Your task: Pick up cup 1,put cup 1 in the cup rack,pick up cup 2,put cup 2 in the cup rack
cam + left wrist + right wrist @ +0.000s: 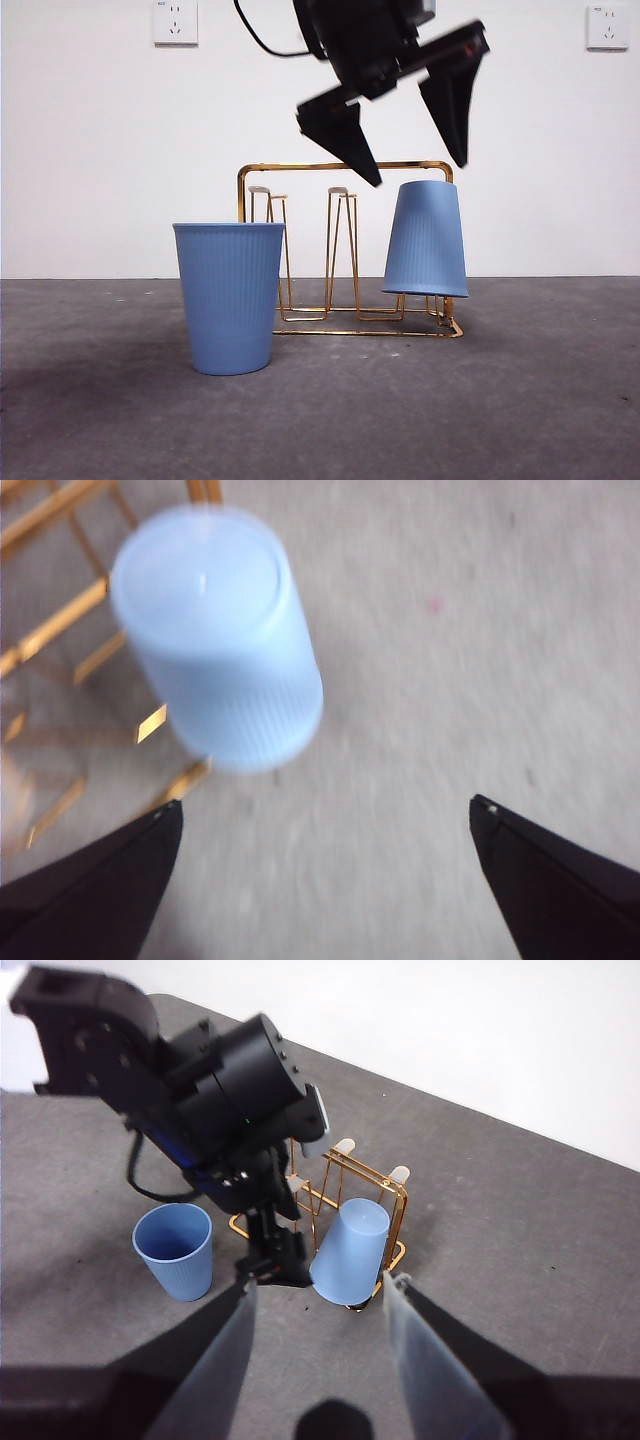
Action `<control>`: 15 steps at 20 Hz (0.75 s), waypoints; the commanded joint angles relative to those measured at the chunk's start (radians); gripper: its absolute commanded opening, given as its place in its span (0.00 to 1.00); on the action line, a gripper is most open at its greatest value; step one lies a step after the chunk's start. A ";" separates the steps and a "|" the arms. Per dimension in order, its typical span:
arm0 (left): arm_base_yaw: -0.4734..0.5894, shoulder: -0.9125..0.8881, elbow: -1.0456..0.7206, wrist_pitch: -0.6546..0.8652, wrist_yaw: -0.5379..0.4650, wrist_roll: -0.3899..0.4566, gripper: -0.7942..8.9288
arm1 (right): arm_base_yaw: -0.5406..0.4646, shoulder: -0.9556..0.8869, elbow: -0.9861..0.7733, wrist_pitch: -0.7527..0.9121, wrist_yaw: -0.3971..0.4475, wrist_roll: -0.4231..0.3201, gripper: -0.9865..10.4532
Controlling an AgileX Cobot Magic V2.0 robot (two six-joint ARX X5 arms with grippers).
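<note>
One ribbed blue cup (pixel 425 240) hangs upside down on a peg at the right end of the gold wire cup rack (pixel 340 165). My left gripper (pixel 420 172) hovers just above this cup, open and empty, apart from it. The left wrist view shows the same cup (pixel 215 630) on the rack (pixel 50 630), ahead of the spread jaws (pixel 327 802). A second blue cup (pixel 230 295) stands upright on the table, left of and in front of the rack. My right gripper (pixel 320 1285) is open and empty, held high and back, looking down on the rack (pixel 395 1200) and both cups (pixel 350 1250) (pixel 175 1250).
The grey table (pixel 520 400) runs to a white wall with two sockets (pixel 175 22). The left arm's dark body (pixel 210 1100) hangs over the rack's middle and right. Two bare pegs (pixel 340 250) stand at the rack's left and middle.
</note>
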 commanded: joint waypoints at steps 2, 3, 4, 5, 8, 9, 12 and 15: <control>-0.003 0.013 0.069 -0.130 0.000 0.014 0.58 | 0.000 0.007 -0.005 0.003 0.003 0.001 0.28; -0.002 0.006 0.087 -0.163 0.000 0.022 0.58 | 0.000 0.011 -0.005 0.004 0.003 0.005 0.28; -0.002 0.002 0.102 -0.188 -0.002 0.027 0.58 | 0.000 0.012 -0.005 0.002 0.003 0.009 0.28; -0.001 -0.008 0.117 -0.212 -0.003 0.032 0.58 | 0.000 0.018 -0.005 0.003 0.003 0.015 0.28; 0.003 -0.061 0.126 -0.242 -0.003 0.042 0.57 | 0.000 0.037 -0.005 0.000 -0.012 0.035 0.28; 0.006 -0.084 0.126 -0.248 -0.003 0.043 0.57 | 0.000 0.046 -0.005 0.000 -0.023 0.036 0.28; 0.025 -0.162 0.126 -0.262 -0.008 0.043 0.57 | 0.000 0.076 -0.005 0.003 -0.062 0.051 0.28; 0.053 -0.250 0.126 -0.277 -0.024 0.041 0.57 | 0.000 0.127 -0.005 0.010 -0.108 0.053 0.28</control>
